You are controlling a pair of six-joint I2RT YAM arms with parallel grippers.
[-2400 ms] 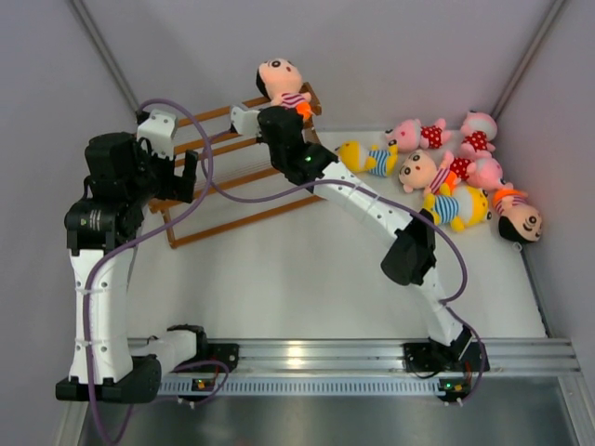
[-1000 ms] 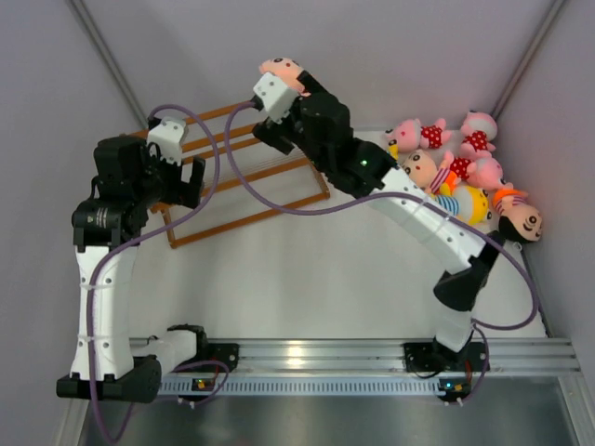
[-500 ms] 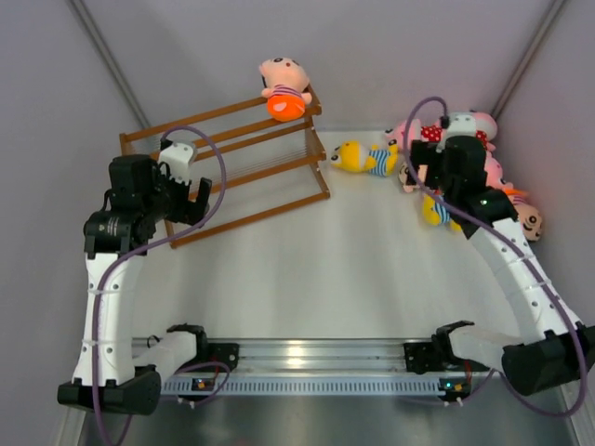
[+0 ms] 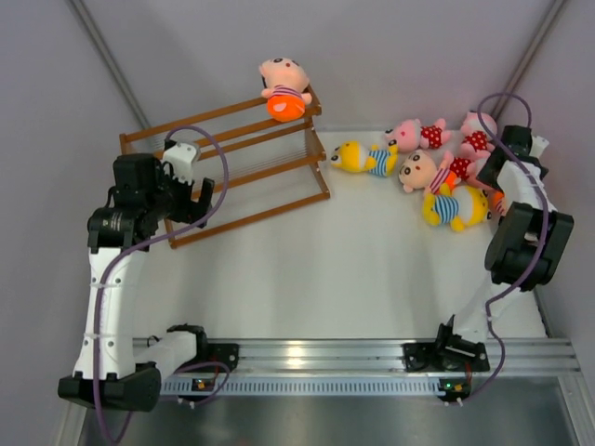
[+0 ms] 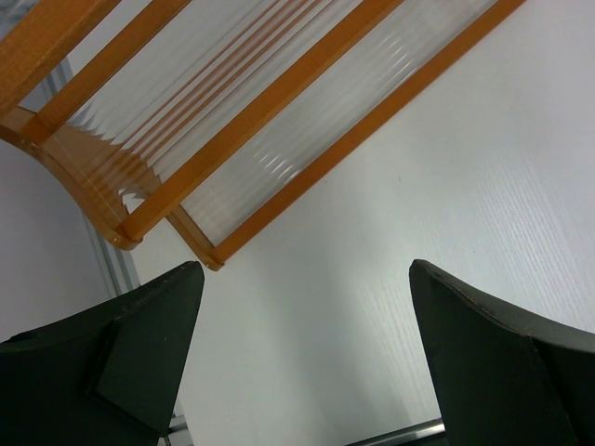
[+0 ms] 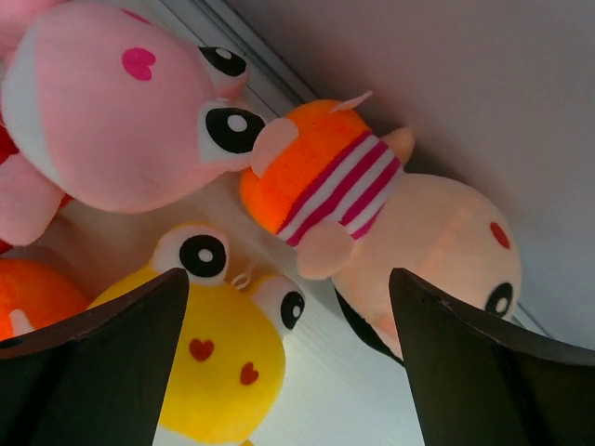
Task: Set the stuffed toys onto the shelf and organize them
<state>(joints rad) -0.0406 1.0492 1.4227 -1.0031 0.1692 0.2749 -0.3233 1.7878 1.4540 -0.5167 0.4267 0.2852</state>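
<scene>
One peach-faced stuffed toy (image 4: 284, 88) in orange shorts sits on the top tier of the brown wooden shelf (image 4: 244, 151), at its right end. Several more stuffed toys lie in a heap at the back right, among them a yellow one (image 4: 359, 158) and a pink one (image 4: 416, 135). My right gripper (image 4: 498, 188) hangs open over the heap's right edge. In the right wrist view its jaws (image 6: 288, 279) frame a yellow doll's face (image 6: 200, 362) and a peach doll (image 6: 372, 200) without touching them. My left gripper (image 4: 199, 197) is open and empty at the shelf's lower left corner (image 5: 42, 42).
Grey walls close in the table at the back and on both sides. The right wall stands just behind the toy heap. A pink doll's head (image 6: 112, 121) lies close to my right fingers. The metal base rail (image 4: 353, 358) runs along the near edge.
My right arm has swung from the shelf's top tier, where it left the peach doll, across to the toy heap at the right. The left arm has barely shifted.
</scene>
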